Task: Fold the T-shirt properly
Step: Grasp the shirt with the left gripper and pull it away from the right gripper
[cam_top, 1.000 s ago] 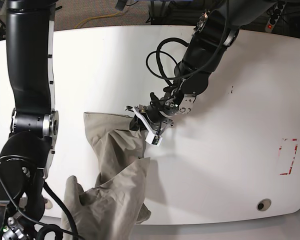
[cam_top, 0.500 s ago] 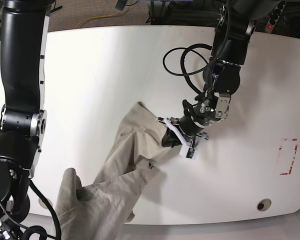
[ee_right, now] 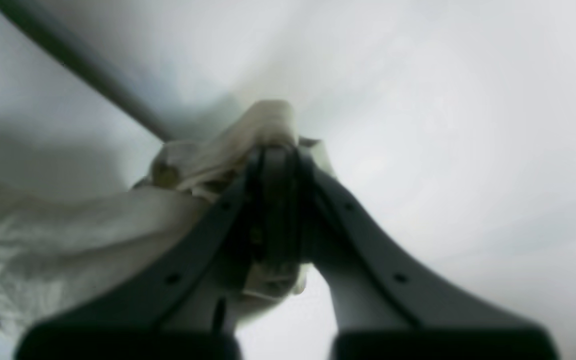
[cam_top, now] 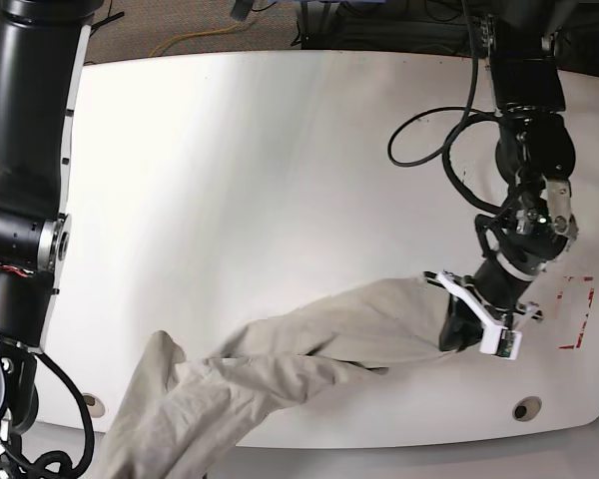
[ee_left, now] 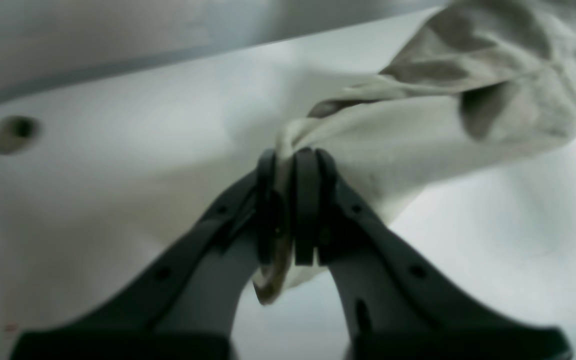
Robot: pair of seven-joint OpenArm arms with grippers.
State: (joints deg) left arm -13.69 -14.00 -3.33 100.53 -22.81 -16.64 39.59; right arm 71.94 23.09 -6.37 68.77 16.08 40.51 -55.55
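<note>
Left end effector (cam_top: 457,327) is clenched on a bunched corner of the T-shirt (cam_top: 309,344), and in the left wrist view the beige cloth (ee_left: 448,120) is pinched between its two dark fingers (ee_left: 308,200), with a small tail of fabric hanging below them. From this end effector the shirt stretches away as a long, wrinkled band across the white counter (cam_top: 230,180), toward the near edge on the side of the right arm, where it goes over the edge. Right end effector (ee_right: 273,165) is also clenched on the T-shirt; in the right wrist view a lump of cloth (ee_right: 218,160) sits just beyond its closed fingertips, and more fabric spreads beside and below it. Just beyond the left end effector, on the side away from the shirt, a red marking (cam_top: 577,311) lies on the counter, and a round hole (cam_top: 525,409) is near it.
</note>
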